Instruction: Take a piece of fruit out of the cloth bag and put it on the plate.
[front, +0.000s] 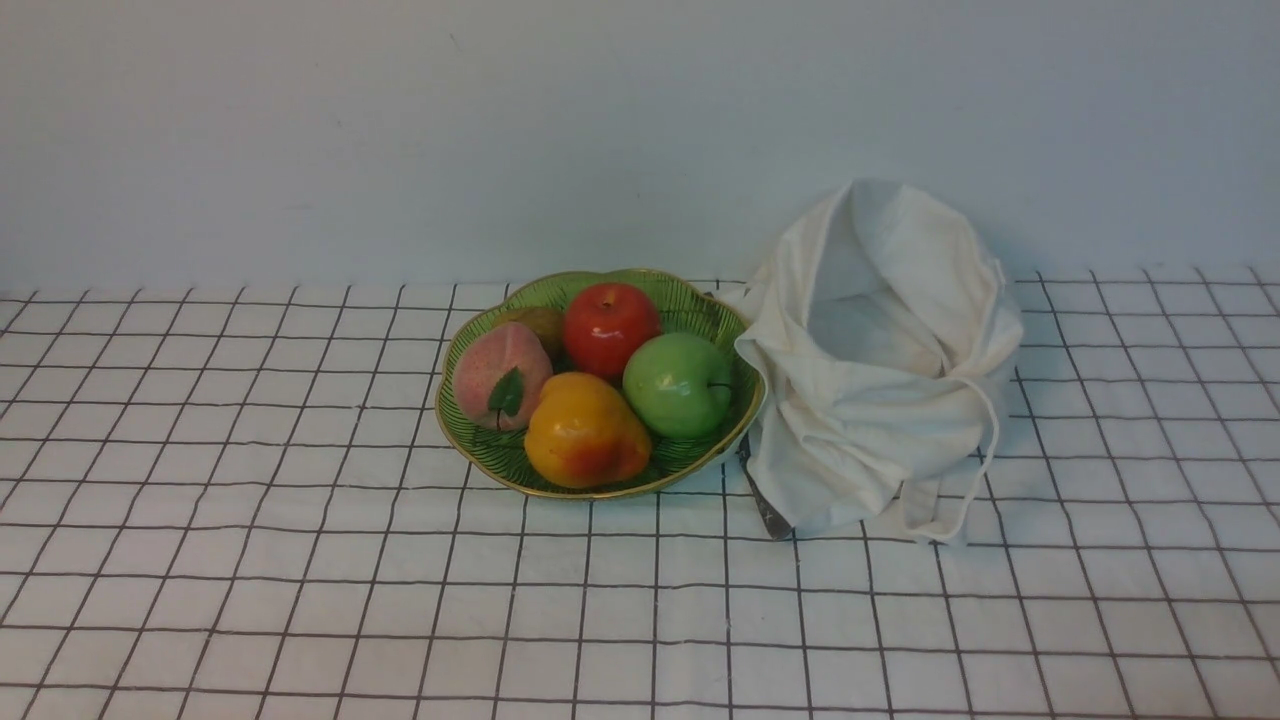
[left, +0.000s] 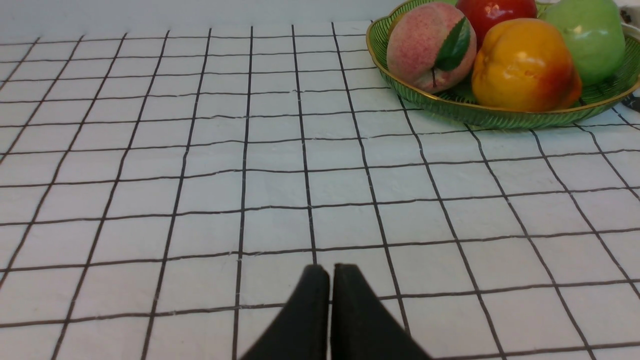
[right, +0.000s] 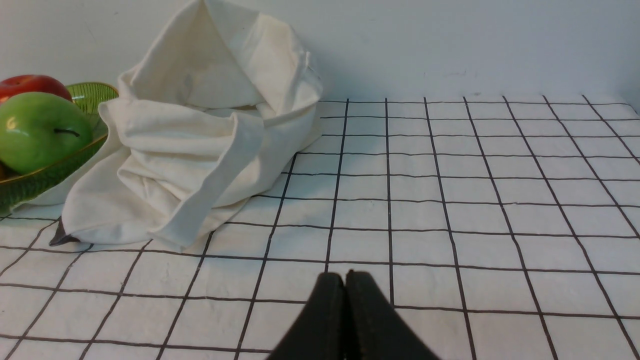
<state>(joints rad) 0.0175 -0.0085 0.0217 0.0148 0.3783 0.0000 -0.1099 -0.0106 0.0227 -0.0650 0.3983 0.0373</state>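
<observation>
both pincers have their tips together, the left pincer (left: 331, 275) and the right pincer (right: 345, 280), their bodies cut off by the wrist views' borders. beyond, open grid-lined bench (front: 620, 600) spreads before the plate (front: 590, 493). on it the green apple (front: 678, 386) sits behind the pear (front: 586, 430), beside the red apple (front: 611, 330) and peach (front: 502, 375); a brownish fruit (front: 537, 325) is partly hidden. the cloth bag (front: 870, 420) overlaps a dark strip (front: 768, 510), its depths unclear.

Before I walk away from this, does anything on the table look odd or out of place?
Mostly fine: the fruit sits in the plate. One oddity: a dark, pointed thing sticks out from under the cloth bag; I can't tell what it is.
</observation>
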